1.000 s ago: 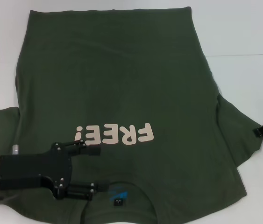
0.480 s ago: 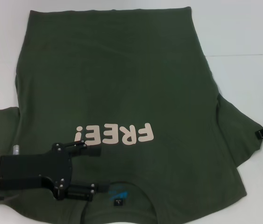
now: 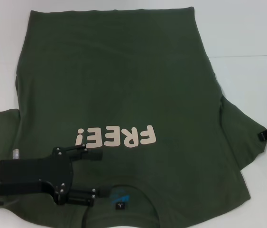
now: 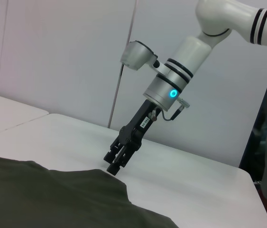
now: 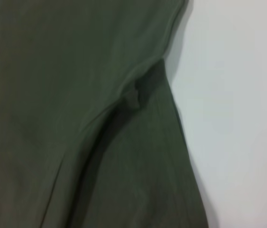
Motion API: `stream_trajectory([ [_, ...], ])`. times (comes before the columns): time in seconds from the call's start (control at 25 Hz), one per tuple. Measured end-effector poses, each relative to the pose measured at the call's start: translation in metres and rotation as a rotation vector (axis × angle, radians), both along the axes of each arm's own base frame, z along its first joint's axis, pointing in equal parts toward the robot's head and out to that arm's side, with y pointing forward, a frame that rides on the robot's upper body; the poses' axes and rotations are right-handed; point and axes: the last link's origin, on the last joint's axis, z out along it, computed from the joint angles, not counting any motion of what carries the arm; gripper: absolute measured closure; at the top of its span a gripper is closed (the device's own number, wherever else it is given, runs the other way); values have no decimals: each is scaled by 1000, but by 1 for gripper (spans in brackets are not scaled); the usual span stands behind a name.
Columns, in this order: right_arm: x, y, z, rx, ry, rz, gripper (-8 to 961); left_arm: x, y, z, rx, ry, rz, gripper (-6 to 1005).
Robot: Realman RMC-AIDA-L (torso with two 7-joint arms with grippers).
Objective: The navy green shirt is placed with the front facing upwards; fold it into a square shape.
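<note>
Our left gripper (image 3: 94,174), jaws spread and empty, hovers over the collar of the navy green shirt (image 3: 124,90), which lies flat, face-up, hem away on the bench (image 3: 247,28), while our right gripper (image 4: 114,167), jaws pinched together, touches the sleeve edge.

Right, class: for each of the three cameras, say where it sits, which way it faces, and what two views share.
Head: looks down from above on the navy green shirt; left gripper open above the collar.
Left wrist: looks across the table at the right gripper, by the sleeve's edge.
Right wrist: close above shirt and table; no fingers show.
Shared: head and left wrist both show the right gripper.
</note>
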Motion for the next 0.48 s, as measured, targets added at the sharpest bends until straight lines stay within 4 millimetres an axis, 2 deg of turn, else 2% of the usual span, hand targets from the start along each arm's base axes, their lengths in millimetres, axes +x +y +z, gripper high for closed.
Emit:
stream_trajectory([
  [0.12, 1, 1, -3, -1, 5, -6, 179, 0, 0, 0, 0, 0, -2, 65],
  [0.48, 3, 3, -7, 8, 9, -9, 175, 0, 0, 0, 0, 0, 1, 65],
])
